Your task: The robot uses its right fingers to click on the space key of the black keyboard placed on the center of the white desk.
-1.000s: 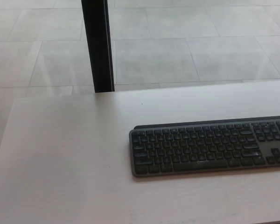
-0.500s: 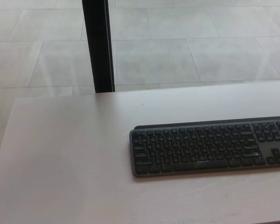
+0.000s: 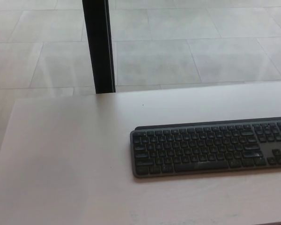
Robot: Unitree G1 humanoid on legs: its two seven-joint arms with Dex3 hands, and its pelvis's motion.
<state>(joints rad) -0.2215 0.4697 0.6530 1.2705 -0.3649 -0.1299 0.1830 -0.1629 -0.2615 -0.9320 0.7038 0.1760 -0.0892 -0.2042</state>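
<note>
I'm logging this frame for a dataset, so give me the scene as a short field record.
surface: white desk
target: black keyboard, right part of desk, cut off by picture's right edge
space key: front row, untouched
background: black post, tiled floor
left hand: not in view
right hand: not in view

Soft, even daylight fills the frame; the tiled floor (image 3: 178, 47) at the top shows pale glare, the white desk (image 3: 61, 164) is slightly washed out, the black keyboard (image 3: 210, 147) key legends blur, with only faint shadows
</note>
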